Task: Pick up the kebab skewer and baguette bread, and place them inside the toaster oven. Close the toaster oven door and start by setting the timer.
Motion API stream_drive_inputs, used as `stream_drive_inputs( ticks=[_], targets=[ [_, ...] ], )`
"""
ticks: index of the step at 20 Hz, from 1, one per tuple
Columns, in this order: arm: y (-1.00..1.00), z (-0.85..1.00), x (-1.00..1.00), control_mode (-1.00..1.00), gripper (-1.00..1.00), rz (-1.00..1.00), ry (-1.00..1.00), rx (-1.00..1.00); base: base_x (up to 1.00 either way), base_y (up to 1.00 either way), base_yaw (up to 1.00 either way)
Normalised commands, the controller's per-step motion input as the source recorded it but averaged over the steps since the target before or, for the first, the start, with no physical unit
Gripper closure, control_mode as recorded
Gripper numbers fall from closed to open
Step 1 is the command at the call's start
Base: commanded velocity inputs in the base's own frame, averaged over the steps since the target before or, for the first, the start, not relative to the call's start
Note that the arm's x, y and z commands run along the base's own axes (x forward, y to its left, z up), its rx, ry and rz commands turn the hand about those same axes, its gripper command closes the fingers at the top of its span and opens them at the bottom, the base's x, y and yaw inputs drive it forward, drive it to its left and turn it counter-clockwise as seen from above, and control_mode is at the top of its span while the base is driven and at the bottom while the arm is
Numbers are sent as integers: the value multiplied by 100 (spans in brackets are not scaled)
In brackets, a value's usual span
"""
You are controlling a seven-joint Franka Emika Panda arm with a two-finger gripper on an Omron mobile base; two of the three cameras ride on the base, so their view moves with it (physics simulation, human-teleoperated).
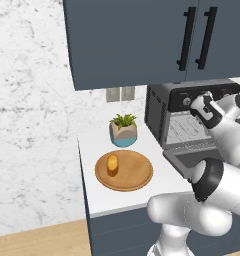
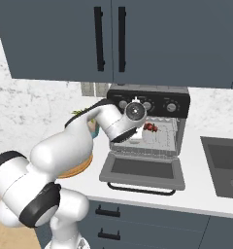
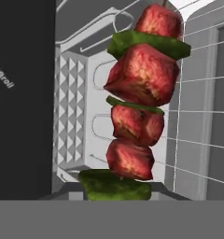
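The kebab skewer (image 3: 141,100) was a thin stick threaded with glossy, blocky red meat chunks and flat green pepper slices, its long axis running up the hand view with a slight lean to the right. The hand (image 2: 146,127) was clenched on the skewer at the mouth of the toaster oven (image 2: 152,104), a boxy dark grey appliance with round silver-black knobs and a thin wire rack inside. The toaster oven door (image 2: 143,170), dark-framed with a glass pane and black bar handle, lay folded down flat. The baguette bread (image 1: 112,163), a stubby golden oval, stood on a round wooden plate (image 1: 137,176) on the white tabletop (image 1: 99,197), beside a small potted plant (image 1: 123,129).
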Motion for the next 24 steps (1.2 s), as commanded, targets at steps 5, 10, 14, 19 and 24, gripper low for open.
stream_drive_inputs(
  ticks=[5,10,14,19,24],
  targets=[
    [0,-16,0,-100,100,0,7,0,0,0,0],
    [0,-24,6,-100,100,0,2,0,0,0,0],
    [0,-16,21,-100,100,0,0,0,0,0,0],
    [0,-10,28,-100,100,0,0,0,0,0,0],
    [0,-16,23,-100,100,0,0,0,0,0,0]
  ],
)
